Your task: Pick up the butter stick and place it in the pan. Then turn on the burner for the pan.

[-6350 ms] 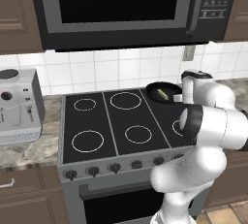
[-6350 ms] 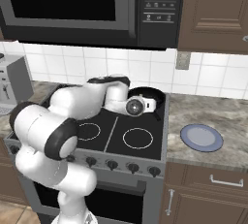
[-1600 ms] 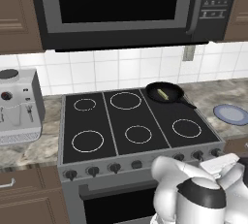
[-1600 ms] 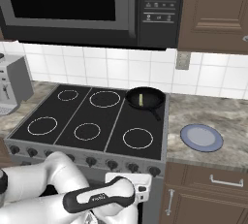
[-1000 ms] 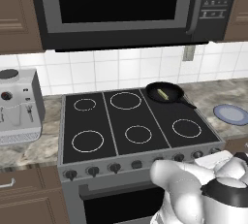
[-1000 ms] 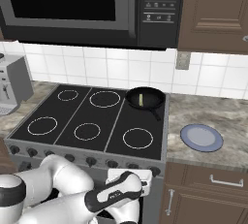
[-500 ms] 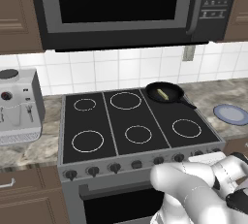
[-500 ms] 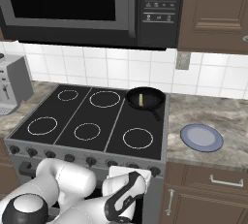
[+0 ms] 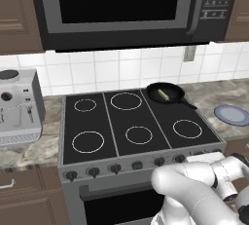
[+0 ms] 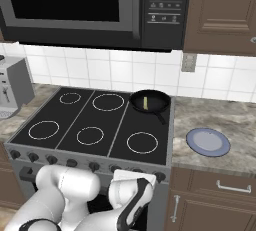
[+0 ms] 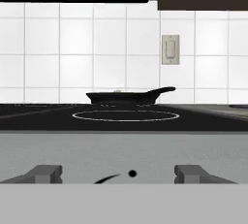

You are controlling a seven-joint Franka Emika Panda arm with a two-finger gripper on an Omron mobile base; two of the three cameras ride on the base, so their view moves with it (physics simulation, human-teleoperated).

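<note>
The butter stick lies inside the pan in the left base view, and the pan sits on the stove top at its back right corner. A row of knobs runs along the stove's front edge, and the white arm reaches low toward the right end of that row. A blue-grey plate rests on the worktop to the right.

In the right base view you see the same: the butter stick pale in the middle of the pan, whose handle points toward the front edge.

In the hand view the camera looks level across the stove from its front panel; the pan stands beyond the ring of the front right burner. The gripper has its jaws spread wide with nothing between them, and a knob mark sits between the tips.

You'd judge the butter soft, light and greasy, best pinched gently across its narrow sides. The knob is stiff; grip it squarely.
</note>
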